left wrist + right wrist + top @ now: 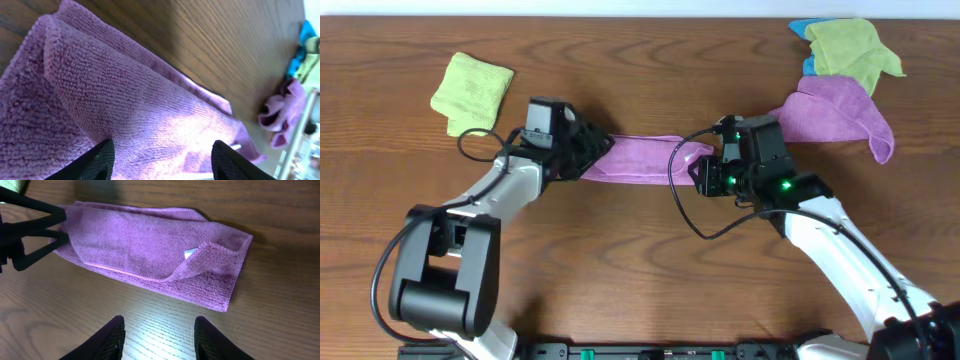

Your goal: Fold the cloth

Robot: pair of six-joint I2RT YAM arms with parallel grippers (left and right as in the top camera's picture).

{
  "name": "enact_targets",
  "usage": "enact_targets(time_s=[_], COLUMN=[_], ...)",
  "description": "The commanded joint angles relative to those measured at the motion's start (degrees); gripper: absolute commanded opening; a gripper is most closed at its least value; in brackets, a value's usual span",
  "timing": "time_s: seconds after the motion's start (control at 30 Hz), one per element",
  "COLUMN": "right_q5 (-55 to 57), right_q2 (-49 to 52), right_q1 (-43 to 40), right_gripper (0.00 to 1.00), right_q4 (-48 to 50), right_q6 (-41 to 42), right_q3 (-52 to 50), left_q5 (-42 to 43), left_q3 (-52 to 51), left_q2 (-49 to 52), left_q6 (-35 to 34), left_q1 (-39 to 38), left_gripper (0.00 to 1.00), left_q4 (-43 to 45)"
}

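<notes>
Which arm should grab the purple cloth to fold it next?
Probably left: the left jaws stand open directly over the end of the soft purple microfibre cloth, while the right jaws hang open over bare brown wooden table, short of it.

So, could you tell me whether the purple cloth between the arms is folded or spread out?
Folded: the cloth lies as a narrow layered strip, one corner curled over.
</notes>
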Motion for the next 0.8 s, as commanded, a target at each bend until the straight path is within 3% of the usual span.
enact_targets(time_s=[0.0, 0.37, 0.77], right_q5=[-0.83, -0.35, 3.98], right_q2=[-0.24, -0.24, 0.9], right_q1=[-0.22, -0.22, -0.33], right_gripper=[0.45, 0.43, 0.5], right_q4=[-0.28, -2.67, -4.63], right_q6=[0.98, 1.6, 6.14], right_q3=[-0.15, -0.22, -1.55], left_q5=[-5.92, -10.38, -10.67], left_q3=[1.18, 1.18, 1.18], left_q2=[-1.31, 0.72, 4.46], left_q6=[1.25, 1.25, 1.27], left_q1=[-0.72, -0.83, -1.16], left_gripper=[0.64, 0.59, 0.52], left_q4=[-0.2, 0.94, 2.1])
